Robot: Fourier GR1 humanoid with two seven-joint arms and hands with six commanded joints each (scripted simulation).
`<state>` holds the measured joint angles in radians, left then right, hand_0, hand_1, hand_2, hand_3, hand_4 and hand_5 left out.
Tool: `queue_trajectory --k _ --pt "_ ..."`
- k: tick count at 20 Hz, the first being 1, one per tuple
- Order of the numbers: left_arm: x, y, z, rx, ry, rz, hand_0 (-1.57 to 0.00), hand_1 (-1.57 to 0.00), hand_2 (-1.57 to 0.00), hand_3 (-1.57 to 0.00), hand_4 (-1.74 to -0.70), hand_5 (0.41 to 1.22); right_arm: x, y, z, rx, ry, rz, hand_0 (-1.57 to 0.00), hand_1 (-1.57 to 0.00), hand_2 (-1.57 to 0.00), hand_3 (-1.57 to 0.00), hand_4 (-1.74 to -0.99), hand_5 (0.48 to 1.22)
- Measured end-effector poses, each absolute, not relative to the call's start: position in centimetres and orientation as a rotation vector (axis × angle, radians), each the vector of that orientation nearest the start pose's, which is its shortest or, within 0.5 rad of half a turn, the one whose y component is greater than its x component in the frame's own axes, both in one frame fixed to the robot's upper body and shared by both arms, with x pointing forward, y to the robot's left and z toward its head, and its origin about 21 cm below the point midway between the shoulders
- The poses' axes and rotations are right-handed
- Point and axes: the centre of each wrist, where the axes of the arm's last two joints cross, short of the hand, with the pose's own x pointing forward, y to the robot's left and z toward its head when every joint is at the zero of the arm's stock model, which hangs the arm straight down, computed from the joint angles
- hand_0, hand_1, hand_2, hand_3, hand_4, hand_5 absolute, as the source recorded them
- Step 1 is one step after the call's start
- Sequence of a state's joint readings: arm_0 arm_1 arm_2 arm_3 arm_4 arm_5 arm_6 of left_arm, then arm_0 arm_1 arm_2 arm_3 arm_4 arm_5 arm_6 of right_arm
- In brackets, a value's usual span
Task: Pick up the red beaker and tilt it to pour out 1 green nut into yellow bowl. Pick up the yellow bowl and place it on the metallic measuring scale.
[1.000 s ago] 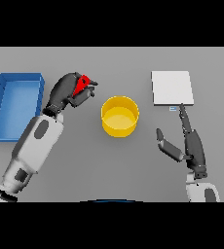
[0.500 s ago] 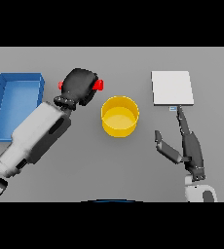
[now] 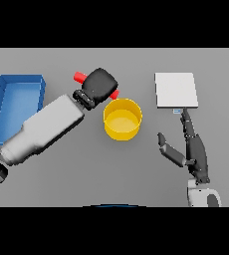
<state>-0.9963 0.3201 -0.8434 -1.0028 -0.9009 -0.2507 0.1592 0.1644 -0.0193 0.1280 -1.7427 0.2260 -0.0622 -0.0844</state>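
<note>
Now left hand (image 3: 102,85) grips red beaker (image 3: 79,76), lying sideways, one end at yellow bowl (image 3: 122,119) rim.

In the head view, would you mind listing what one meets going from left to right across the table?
blue tray → left hand holding the red beaker → yellow bowl → metallic measuring scale, with the right hand just in front of it, nearer the robot.
</note>
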Motion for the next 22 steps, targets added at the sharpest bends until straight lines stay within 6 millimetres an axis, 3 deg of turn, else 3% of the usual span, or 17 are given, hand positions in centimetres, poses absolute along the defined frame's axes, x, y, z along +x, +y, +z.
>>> queue_trajectory --k 8,14,22 --pt "38.3 5.8 9.9 1.195 -1.067 -2.406 -1.57 -1.57 -1.57 -1.55 -1.74 1.221 20.8 -21.9 0.5 -0.198 -1.676 0.179 0.0 0.0 0.0 0.0 -1.286 0.618" --pt "39.1 4.6 10.7 1.321 -0.966 -2.558 -1.57 -1.57 -1.57 -1.57 -1.74 1.221 20.7 -21.6 0.2 -0.229 -1.667 0.194 0.0 0.0 0.0 0.0 -1.25 0.583" --pt "39.2 3.1 11.5 1.453 -0.836 -2.786 -1.57 -1.57 -1.57 -1.57 -1.73 1.221 20.9 -21.7 0.0 -0.252 -1.668 0.217 0.0 0.0 0.0 0.0 -1.209 0.593"
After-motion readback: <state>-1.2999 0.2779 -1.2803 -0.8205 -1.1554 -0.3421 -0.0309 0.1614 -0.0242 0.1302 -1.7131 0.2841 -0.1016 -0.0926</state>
